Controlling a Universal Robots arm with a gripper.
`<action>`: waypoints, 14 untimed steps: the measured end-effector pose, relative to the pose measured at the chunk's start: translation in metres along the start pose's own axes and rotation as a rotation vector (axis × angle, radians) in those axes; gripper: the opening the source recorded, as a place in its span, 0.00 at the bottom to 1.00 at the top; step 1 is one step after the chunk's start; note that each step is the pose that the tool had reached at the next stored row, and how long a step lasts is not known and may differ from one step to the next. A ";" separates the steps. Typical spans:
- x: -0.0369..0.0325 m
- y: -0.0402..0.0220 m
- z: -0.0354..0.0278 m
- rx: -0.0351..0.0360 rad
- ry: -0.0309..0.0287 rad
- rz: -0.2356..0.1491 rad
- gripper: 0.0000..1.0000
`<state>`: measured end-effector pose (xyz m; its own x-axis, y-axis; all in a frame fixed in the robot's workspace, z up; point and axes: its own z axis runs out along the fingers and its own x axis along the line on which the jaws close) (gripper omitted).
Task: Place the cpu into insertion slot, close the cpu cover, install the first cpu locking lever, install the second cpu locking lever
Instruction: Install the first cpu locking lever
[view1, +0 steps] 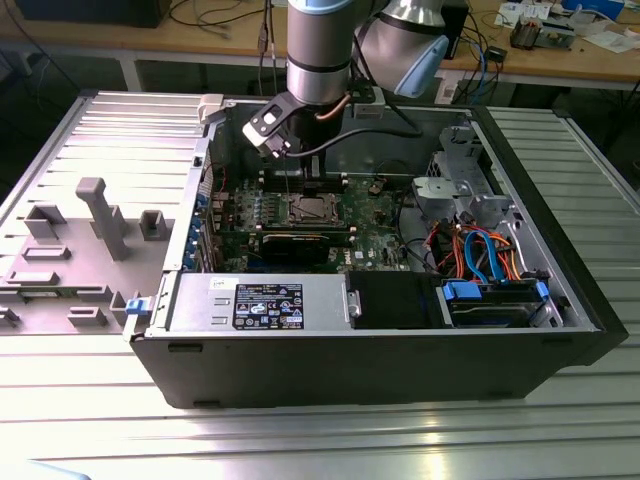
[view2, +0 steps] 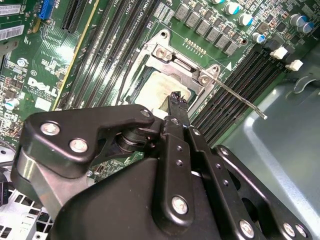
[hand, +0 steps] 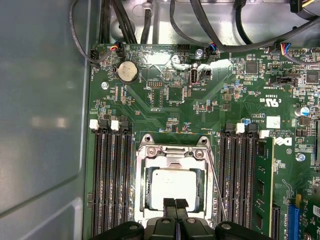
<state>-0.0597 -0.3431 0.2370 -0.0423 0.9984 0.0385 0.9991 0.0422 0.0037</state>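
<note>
First wrist view: cpu (hand: 175, 186) seated, cpu cover (hand: 172, 159) down, locking lever (hand: 217, 192) apparently unlatched; end effector (hand: 175, 204) closed, empty, at cpu's 12 o'clock in exterior view.

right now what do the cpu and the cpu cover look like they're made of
The cpu: likely metal, with a dull, matte, pale silver-grey face. The cpu cover: seemingly thin sheet metal, a brighter silvery frame with sharp glints at its edges.

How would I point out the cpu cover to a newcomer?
In the open computer case, look at the green motherboard between the two banks of long black memory slots. The cpu cover is the silvery metal frame whose square window shows the pale cpu.
</note>
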 end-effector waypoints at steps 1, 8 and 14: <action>0.0000 0.0000 -0.0005 0.0002 -0.0003 0.000 0.11; 0.0005 0.0000 -0.0141 0.0000 0.0000 0.000 0.11; 0.0011 0.0001 -0.0301 -0.0001 0.0000 0.000 0.11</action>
<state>-0.0597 -0.3431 0.2672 -0.0423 0.9984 0.0385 0.9991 0.0422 0.0038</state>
